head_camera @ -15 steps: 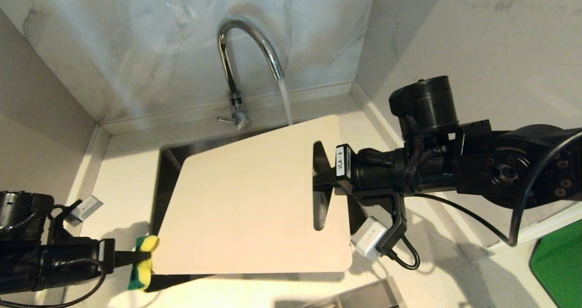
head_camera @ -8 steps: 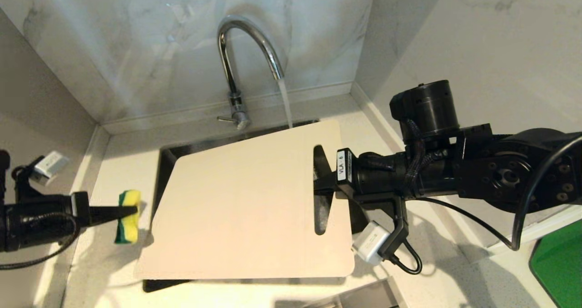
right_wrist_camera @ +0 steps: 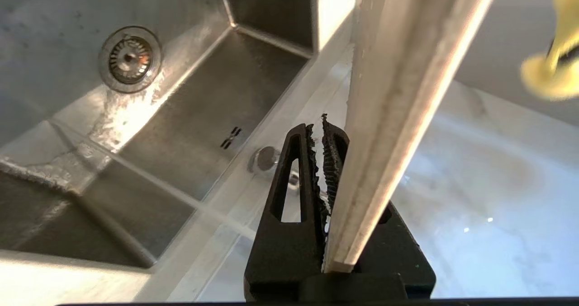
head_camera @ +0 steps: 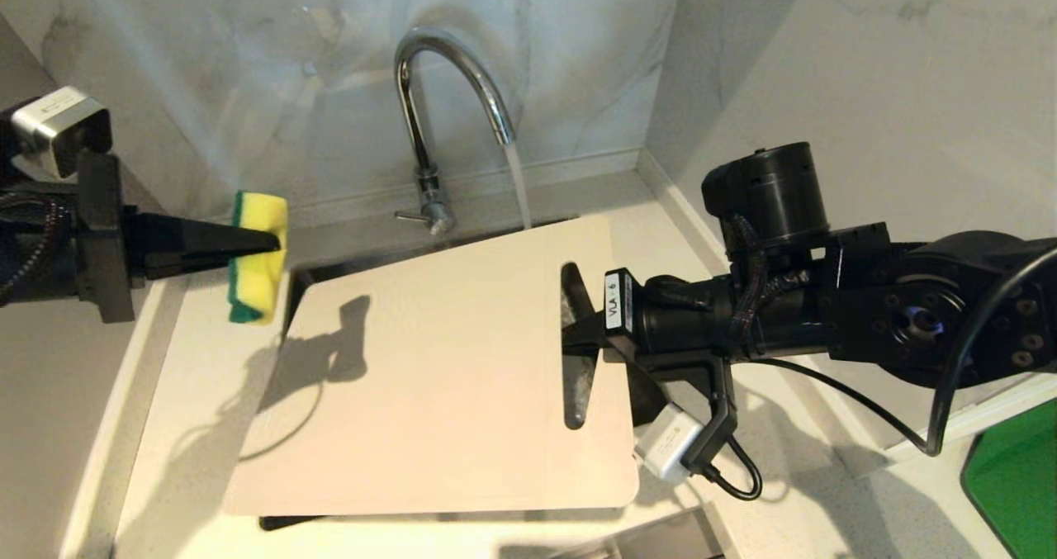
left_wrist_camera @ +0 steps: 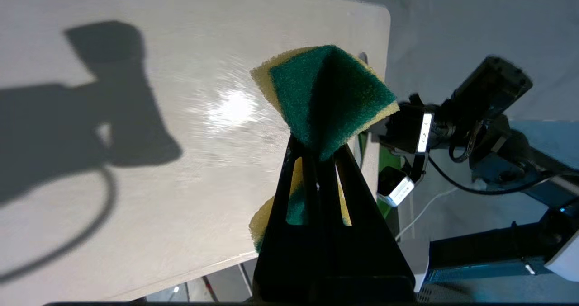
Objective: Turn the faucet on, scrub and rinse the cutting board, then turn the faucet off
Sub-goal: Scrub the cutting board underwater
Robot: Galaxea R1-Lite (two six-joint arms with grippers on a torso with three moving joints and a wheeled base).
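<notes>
We see a glossy chrome faucet [head_camera: 450, 88], a matt smooth plastic cutting board [head_camera: 429, 377], a brushed steel sink [right_wrist_camera: 149, 116], and a coarse foamy sponge [left_wrist_camera: 323, 98].

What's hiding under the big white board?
Under the cutting board is the steel sink, with its round drain showing in the right wrist view. From the head view the board covers most of the basin.

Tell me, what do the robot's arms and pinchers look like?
Both arms are black. The right arm has a round drum, black cables, a white label and a small white box. Each gripper, left gripper and right gripper, has long, pointed black fingers with slots; the right's insides are toothed.
</notes>
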